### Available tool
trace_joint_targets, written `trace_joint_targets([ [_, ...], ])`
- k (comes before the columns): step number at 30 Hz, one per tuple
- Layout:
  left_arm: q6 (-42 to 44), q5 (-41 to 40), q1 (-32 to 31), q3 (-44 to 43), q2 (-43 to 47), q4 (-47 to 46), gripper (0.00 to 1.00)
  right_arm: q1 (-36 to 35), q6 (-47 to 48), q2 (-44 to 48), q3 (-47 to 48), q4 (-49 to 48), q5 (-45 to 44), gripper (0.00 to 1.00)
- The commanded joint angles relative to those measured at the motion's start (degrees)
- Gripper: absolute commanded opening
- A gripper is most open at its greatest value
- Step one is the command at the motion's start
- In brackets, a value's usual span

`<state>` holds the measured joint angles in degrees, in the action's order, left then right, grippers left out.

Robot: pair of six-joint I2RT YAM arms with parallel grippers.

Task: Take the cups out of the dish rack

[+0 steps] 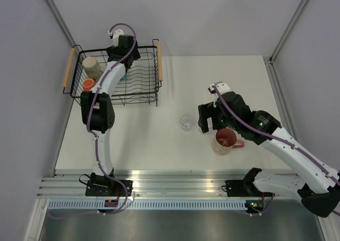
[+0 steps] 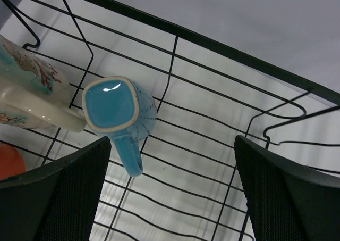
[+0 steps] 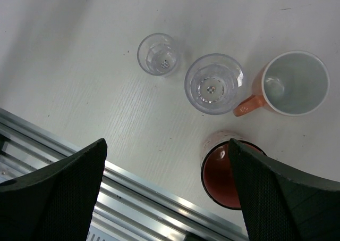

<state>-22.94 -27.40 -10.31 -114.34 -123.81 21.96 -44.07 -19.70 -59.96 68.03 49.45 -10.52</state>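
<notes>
The rectangular black wire dish rack (image 1: 139,84) with light wooden bar handles sits at the upper left of the overhead frame, close to the pale grey left wall (image 1: 26,92), and its left handle reaches past the edge of the white surface (image 1: 133,140). The left arm reaches into it. In the left wrist view the left jaws stand fully apart with nothing between them, hanging over bare ridged wire. A blue mug (image 2: 119,110) with a cream rim lies just above them in the frame, handle pointing down. It rests right against a cream patterned mug (image 2: 32,92) at the left edge, and an orange mug (image 2: 8,161) peeks in at the lower left. The rack's raised rim (image 2: 212,43) crosses the upper right, and the wire floor on that side is open. At right centre of the overhead frame the right jaws hang above the surface, spread wide and gripping nothing. Below them stand a small clear glass (image 3: 158,53), a wider clear tumbler (image 3: 215,84) just beside it, an orange mug with a white inside (image 3: 295,84) at the right, and a dark red cup (image 3: 226,174) close to the aluminium rail (image 3: 79,161) along the surface's near edge. Bare surface stretches between the rack and this cluster.
</notes>
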Motion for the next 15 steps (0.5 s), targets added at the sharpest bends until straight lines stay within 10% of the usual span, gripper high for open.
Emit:
trace_joint_targets([
  [1,1.7,-2.7,1.4,-4.9,-3.7,1.9,1.00,0.0,0.5,-0.8,-0.1,-3.8,0.0,0.98],
  [15,1.8,-6.3,3.3,-8.0,-10.3,3.1,1.00,-0.1,1.1,-10.1,0.3,-6.8,-0.6,0.98],
])
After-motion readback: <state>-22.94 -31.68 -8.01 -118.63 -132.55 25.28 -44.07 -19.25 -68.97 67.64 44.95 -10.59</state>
